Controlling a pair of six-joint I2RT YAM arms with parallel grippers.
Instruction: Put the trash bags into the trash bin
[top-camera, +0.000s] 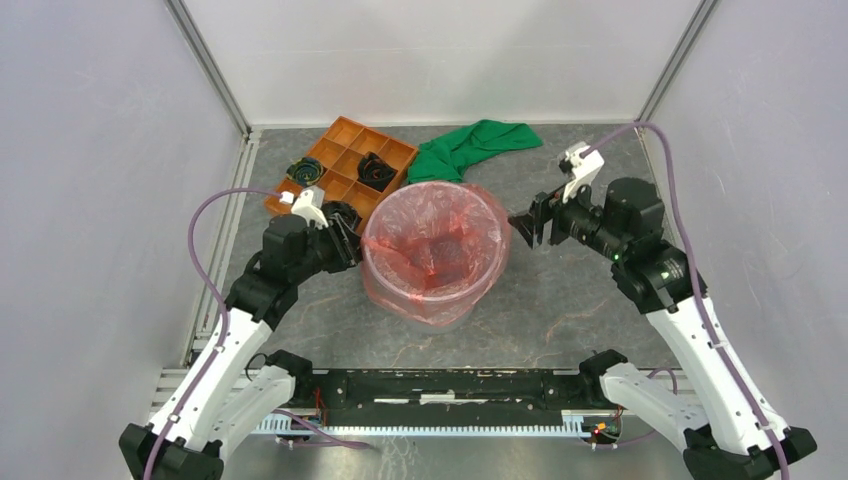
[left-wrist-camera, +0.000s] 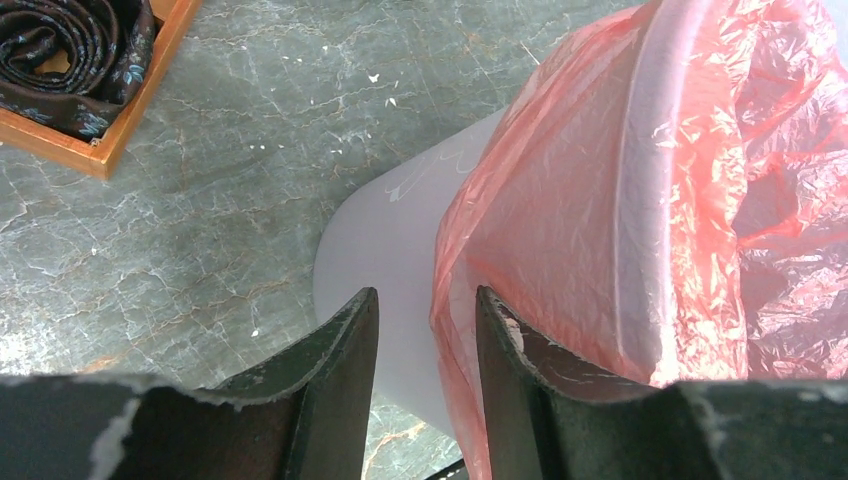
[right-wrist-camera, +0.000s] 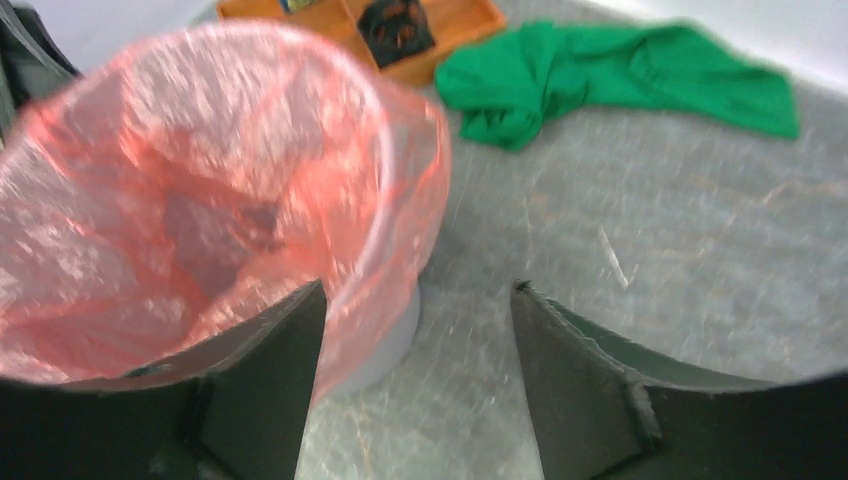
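Between the dark fingers (left-wrist-camera: 335, 385) of the left gripper (left-wrist-camera: 428, 295) a gap stands open. In it are the loose edge of the trash bag (left-wrist-camera: 560, 200) and the pale wall of the trash bin (left-wrist-camera: 390, 240). The film lies against one finger only, so the jaws are released and pinch nothing. This wrist view cuts the bin off on the right and at the bottom. From above, the same gripper (top-camera: 345, 235) sits tight at the bin's left side, and its fingertips are hard to pick out there.

The right gripper (right-wrist-camera: 418, 290) is spread wide and holds nothing. Its wrist picture is blurred. The bag's overhang brushes the finger (right-wrist-camera: 270, 380) nearer the bin, though true contact cannot be judged. The top view sets that gripper (top-camera: 525, 228) just beside the bin's right side.

Only the top view shows the whole trash bin (top-camera: 470, 290) on the grey marbled table (top-camera: 580, 310). The bag (top-camera: 435, 225) lines it and is folded out over the rim. A darker patch at the bottom cannot be made out.

Behind lie an orange tray (top-camera: 400, 150) and a green cloth (top-camera: 470, 145). The left wrist shows a dark patterned roll (left-wrist-camera: 70, 40) in one tray compartment.
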